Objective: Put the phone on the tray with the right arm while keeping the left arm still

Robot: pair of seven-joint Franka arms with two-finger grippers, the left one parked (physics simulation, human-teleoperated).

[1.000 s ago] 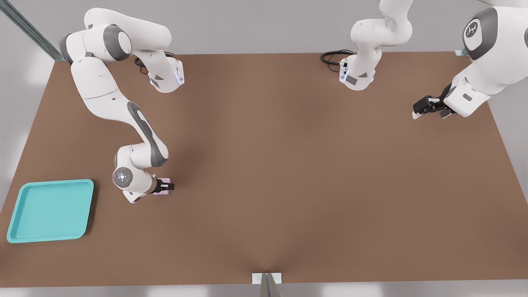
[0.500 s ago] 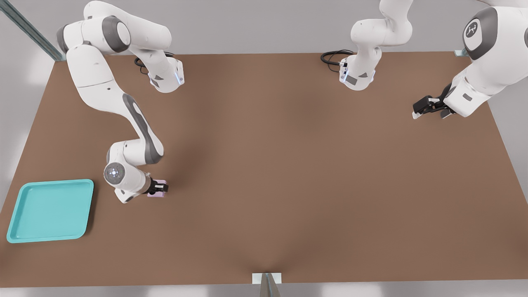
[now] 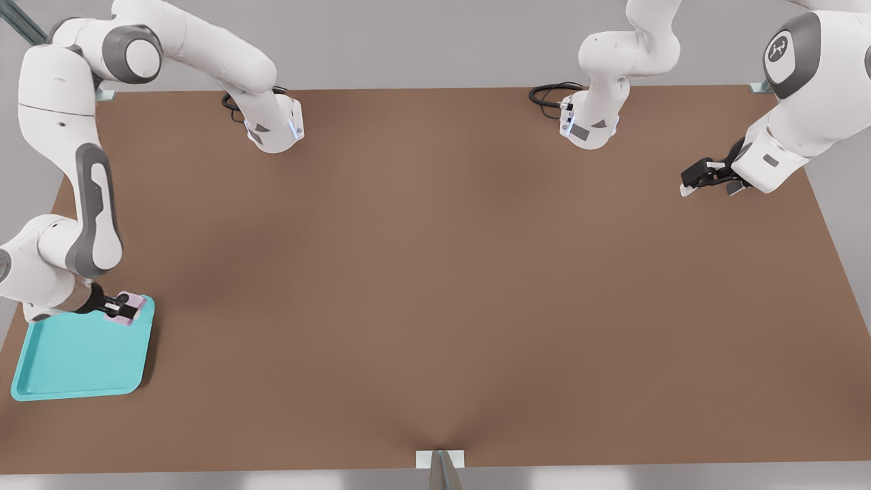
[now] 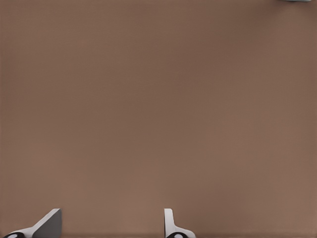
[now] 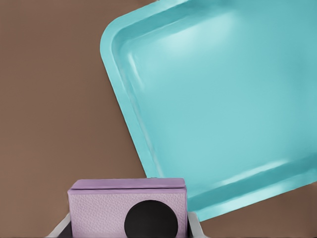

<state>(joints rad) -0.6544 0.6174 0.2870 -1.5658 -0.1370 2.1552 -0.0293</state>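
The phone [image 3: 129, 307] is clamped between the fingers of the right arm's gripper [image 3: 123, 309], held over the tray's [image 3: 75, 361] far corner on the front view's right, just inside the rim there. In the front view the phone looks like a small pale lilac block, its long side running slantwise, roughly across the line of the fingers, with the ends sticking out on either side of the black jaws; whether it touches the tray floor or hangs above it cannot be told from here. The right arm [image 3: 92, 204] reaches down along the table's [image 3: 435, 286] edge at the front view's left, its grey side patch facing the camera. The right wrist view adds what the front one hides: the phone [image 5: 128, 207] shows a textured lilac face with one large black round lens [image 5: 150, 221] and a thin seam near its upper edge, and a white fingertip [image 5: 195, 229] presses each short side, so the grasp is firm. Behind it the tray [image 5: 218, 104] lies turned at an angle, its rounded corner and raised rim plain, brown table beyond. The left wrist view shows only bare brown table. No brand or writing can be read on the phone or tray; the only mark is a white logo [image 3: 777, 50] on the parked arm's dark cap, too small to make out.
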